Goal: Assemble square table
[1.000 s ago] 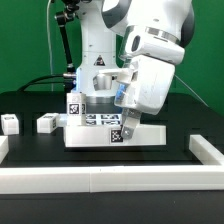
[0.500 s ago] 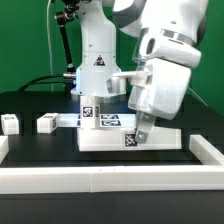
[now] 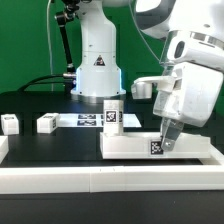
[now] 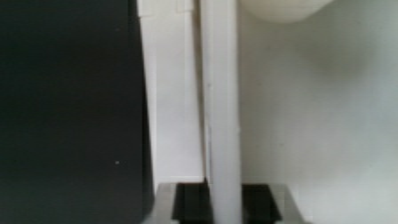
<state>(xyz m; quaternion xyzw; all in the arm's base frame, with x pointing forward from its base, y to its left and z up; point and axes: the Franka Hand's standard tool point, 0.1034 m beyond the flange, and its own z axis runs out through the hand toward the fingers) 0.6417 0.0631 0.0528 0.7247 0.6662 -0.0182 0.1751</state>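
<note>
The white square tabletop (image 3: 128,146) is held with its front edge raised off the black table, toward the exterior view's right. A white tagged leg (image 3: 112,112) stands upright at its far left corner. My gripper (image 3: 165,141) reaches down at the tabletop's right front part and is shut on its raised rim beside a tag (image 3: 156,148). In the wrist view the rim (image 4: 217,100) runs as a white strip between my two dark fingers (image 4: 192,202), with the gripper (image 4: 226,203) closed on it. Two loose white legs (image 3: 10,124) (image 3: 46,123) lie at the exterior view's left.
The marker board (image 3: 90,120) lies flat behind the tabletop, in front of the robot base (image 3: 97,70). A long white border rail (image 3: 100,178) runs along the front, and another rail (image 3: 206,150) stands at the exterior view's right, close to the tabletop.
My gripper has moved toward the exterior view's right, and the tabletop with its upright leg has slid right with it. The two loose legs have not moved.
</note>
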